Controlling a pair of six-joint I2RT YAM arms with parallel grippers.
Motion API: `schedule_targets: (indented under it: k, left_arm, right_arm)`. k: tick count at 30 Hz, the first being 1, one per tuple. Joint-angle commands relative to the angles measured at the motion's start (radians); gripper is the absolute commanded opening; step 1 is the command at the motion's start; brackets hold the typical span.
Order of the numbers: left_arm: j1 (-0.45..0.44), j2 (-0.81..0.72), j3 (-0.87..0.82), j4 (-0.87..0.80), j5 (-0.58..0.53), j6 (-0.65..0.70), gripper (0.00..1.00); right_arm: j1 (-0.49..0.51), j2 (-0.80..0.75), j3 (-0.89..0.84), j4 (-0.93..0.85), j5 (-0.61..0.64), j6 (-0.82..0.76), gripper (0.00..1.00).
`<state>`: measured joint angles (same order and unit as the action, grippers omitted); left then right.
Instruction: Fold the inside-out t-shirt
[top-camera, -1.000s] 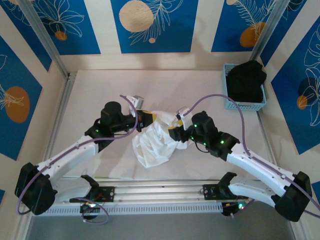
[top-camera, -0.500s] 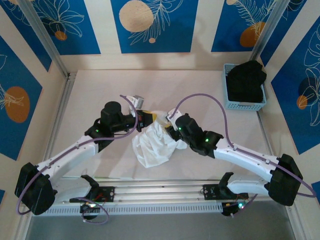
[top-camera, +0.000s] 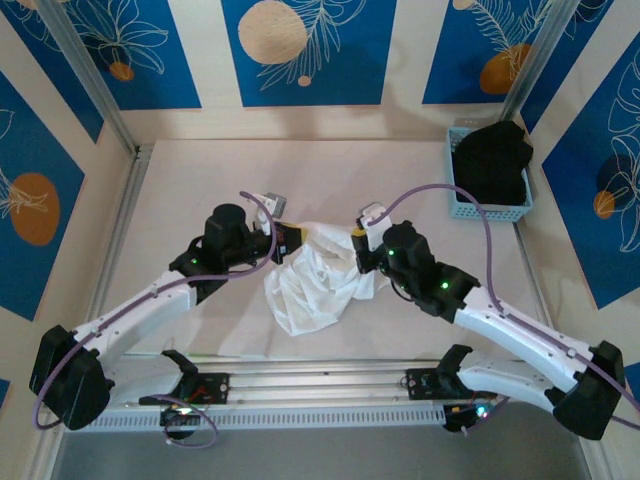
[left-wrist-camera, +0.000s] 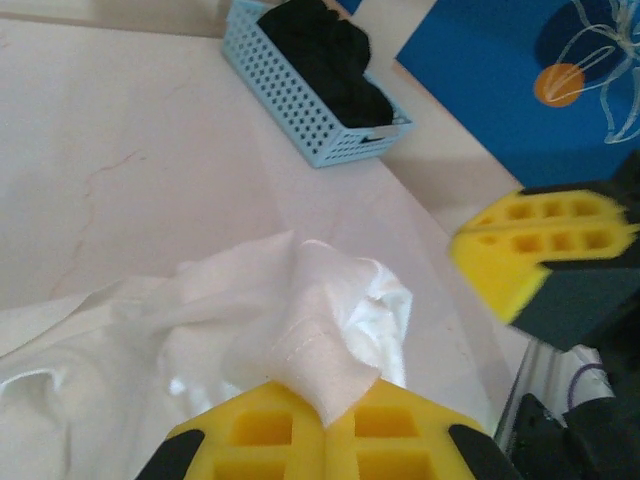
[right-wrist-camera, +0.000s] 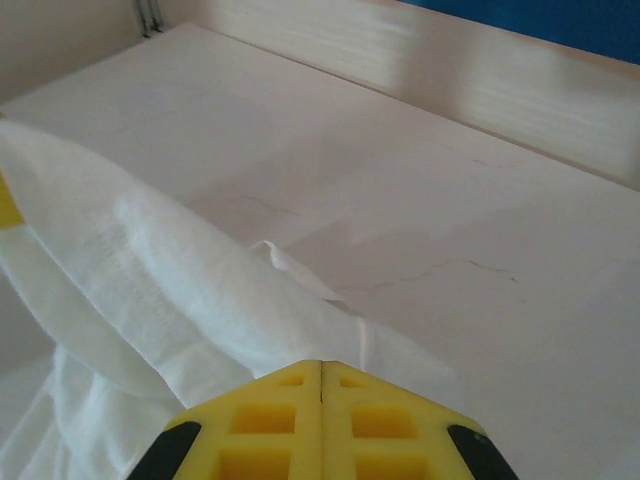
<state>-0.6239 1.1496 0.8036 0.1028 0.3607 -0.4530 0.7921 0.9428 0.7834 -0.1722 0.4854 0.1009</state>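
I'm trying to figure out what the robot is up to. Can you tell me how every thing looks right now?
white t-shirt: crumpled in a heap on the table, not folded, pinched at one spot.
left tool: shut on a fold of the white t-shirt.
right tool: shut on nothing, beside the white t-shirt.
blue basket: upright at the table's far right, full.
black garment: bunched up inside the blue basket.

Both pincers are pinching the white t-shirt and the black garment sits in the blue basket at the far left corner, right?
Not quite. The blue basket with the black garment stands at the far right corner, as the top external view shows. Only the left pincer pinches the white t-shirt.
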Motion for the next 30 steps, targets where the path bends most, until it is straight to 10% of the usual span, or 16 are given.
schedule_targets:
  k: [1, 7, 15, 24, 30]
  left_arm:
    - [0.001, -0.004, 0.042, -0.042, -0.052, 0.033, 0.0]
    - [0.0, -0.008, 0.038, -0.015, -0.02, 0.022, 0.0]
    - [0.0, -0.011, 0.038, -0.008, 0.004, 0.018, 0.0]
    - [0.0, -0.004, 0.034, 0.007, 0.016, 0.019, 0.0]
    - [0.0, -0.013, 0.032, -0.022, -0.034, 0.028, 0.0]
  right_arm:
    - [-0.043, -0.035, 0.011, -0.026, -0.225, 0.024, 0.0]
    - [0.019, 0.054, -0.005, -0.022, -0.232, -0.05, 0.31]
    - [0.049, 0.196, 0.031, 0.023, -0.116, -0.118, 0.45]
    - [0.023, 0.276, 0.045, 0.09, -0.053, -0.083, 0.32]
    - [-0.013, 0.22, 0.044, 0.077, -0.169, -0.04, 0.0]
